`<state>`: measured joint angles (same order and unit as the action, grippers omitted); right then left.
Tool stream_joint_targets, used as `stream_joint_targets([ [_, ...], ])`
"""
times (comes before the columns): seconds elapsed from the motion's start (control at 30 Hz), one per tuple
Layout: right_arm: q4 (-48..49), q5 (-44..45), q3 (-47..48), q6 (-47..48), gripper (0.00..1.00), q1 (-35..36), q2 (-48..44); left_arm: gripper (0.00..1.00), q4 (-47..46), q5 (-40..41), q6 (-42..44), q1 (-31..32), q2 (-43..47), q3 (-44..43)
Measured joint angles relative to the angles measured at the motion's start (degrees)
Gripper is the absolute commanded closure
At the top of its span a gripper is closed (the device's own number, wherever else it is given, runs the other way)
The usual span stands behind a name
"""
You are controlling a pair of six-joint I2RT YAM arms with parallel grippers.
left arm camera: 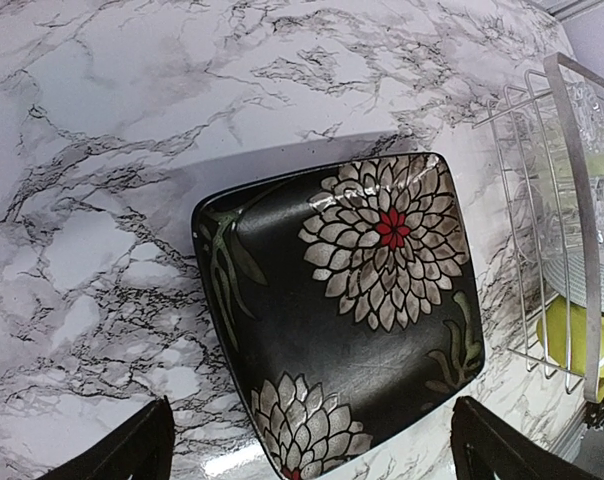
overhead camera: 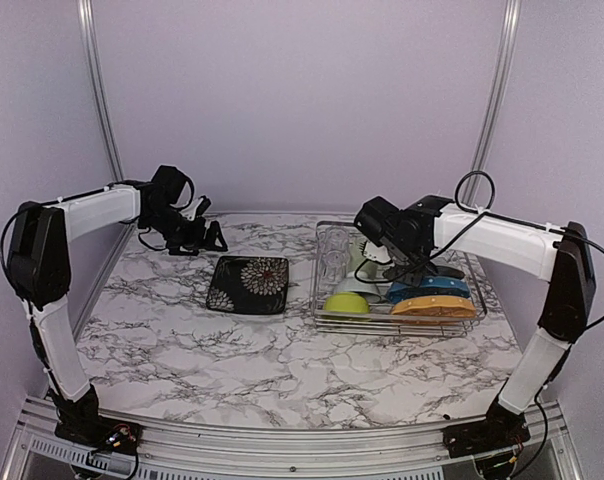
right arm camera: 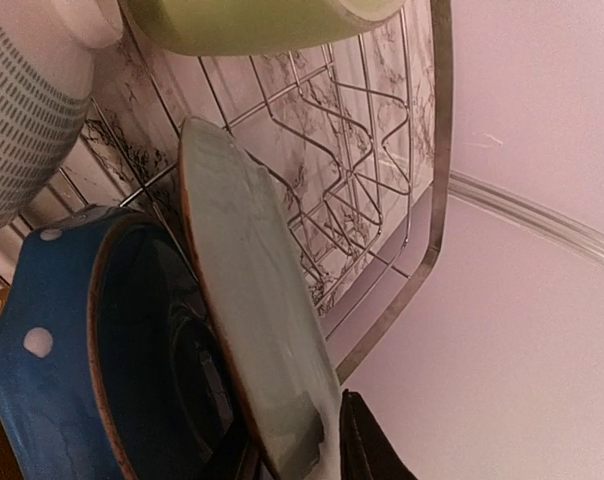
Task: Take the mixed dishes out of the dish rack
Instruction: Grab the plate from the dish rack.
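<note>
The silver wire dish rack (overhead camera: 325,322) stands at right. My right gripper (overhead camera: 414,270) reaches into it, closing on the rim of a pale grey-green plate (right arm camera: 252,300) that stands on edge; one finger (right arm camera: 374,445) is by its face. In front of that plate stand a blue dotted plate (right arm camera: 37,350) (overhead camera: 442,288) and an orange plate (overhead camera: 434,307). A lime green bowl (overhead camera: 347,302), a clear glass (overhead camera: 334,262), a pale green mug (right arm camera: 252,25) and a white patterned bowl (right arm camera: 22,120) also sit in the rack. The dark square flowered plate (overhead camera: 248,284) (left arm camera: 342,320) lies flat on the table. My left gripper (overhead camera: 207,238) (left arm camera: 312,435) hangs open above it.
The rack's flat metal rim (right arm camera: 437,200) runs close to my right fingers, with bare upright tines (right arm camera: 352,170) behind the pale grey-green plate. The rack's near side (left arm camera: 572,200) lies just right of the square plate. A purple wall and its base rail (right arm camera: 542,215) stand behind the rack.
</note>
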<state>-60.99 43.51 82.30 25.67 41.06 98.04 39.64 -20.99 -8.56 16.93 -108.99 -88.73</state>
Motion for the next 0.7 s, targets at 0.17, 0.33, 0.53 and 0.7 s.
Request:
stream_joint_targets([
  [0.17, 1.14, 1.20, -1.75, 0.50, 0.82, -1.31, -0.50, 0.01, -0.02, -0.13, 0.00, 0.00, -0.61, -0.48],
  [0.33, 2.25, 2.93, -4.35, 2.75, 0.94, -1.55, -2.67, 0.01, 0.02, -0.76, -0.07, 0.00, -1.01, -0.87],
  [0.53, 3.61, 5.51, -7.34, 5.33, 1.00, -1.81, -5.57, 0.01, -0.26, -1.55, -0.33, 0.00, -1.64, -2.47],
  [0.7, 5.07, 5.86, -8.07, 7.39, 1.00, -1.92, -6.29, 0.01, -0.28, -2.03, -0.68, 0.00, -1.68, -2.51],
])
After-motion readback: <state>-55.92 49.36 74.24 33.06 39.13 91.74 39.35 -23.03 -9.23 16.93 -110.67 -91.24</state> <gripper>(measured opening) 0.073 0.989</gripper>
